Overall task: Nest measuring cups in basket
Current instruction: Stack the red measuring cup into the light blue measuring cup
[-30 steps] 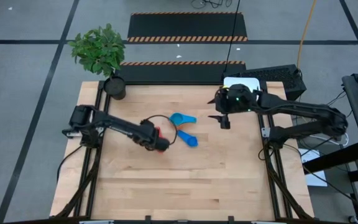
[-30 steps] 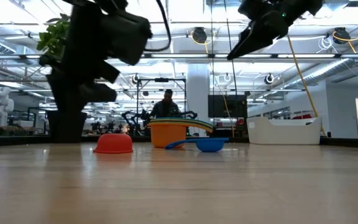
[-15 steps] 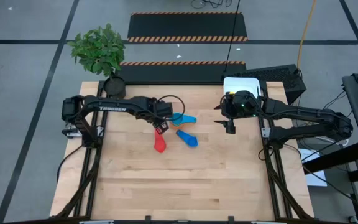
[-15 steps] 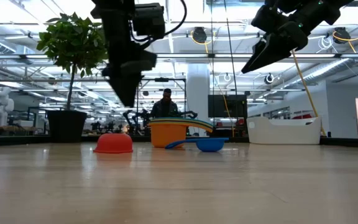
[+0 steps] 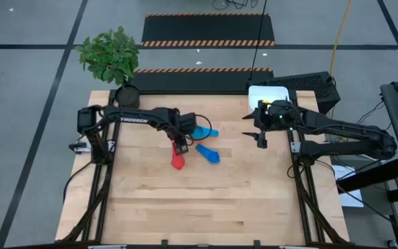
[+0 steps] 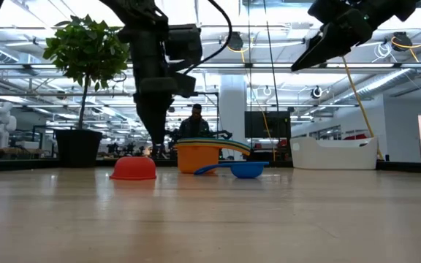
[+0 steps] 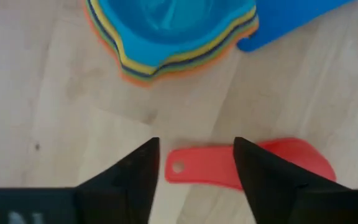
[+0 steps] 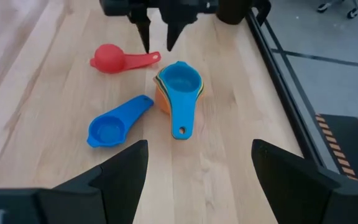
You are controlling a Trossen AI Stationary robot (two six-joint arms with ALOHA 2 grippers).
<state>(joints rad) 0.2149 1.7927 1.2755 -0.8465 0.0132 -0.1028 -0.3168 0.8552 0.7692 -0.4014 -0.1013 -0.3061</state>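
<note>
The wooden table has wide bare room on its near half. The white basket sits at the far right edge, just behind the right gripper, which hangs open and empty. The left gripper hovers open over the red cup's handle, not gripping it. Beside it lie the stacked cups and a blue cup.

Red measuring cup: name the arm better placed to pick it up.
Left. Its pincer hangs open directly over the red cup's handle, straddling it. The right pincer is raised near the basket, away from it.
</note>
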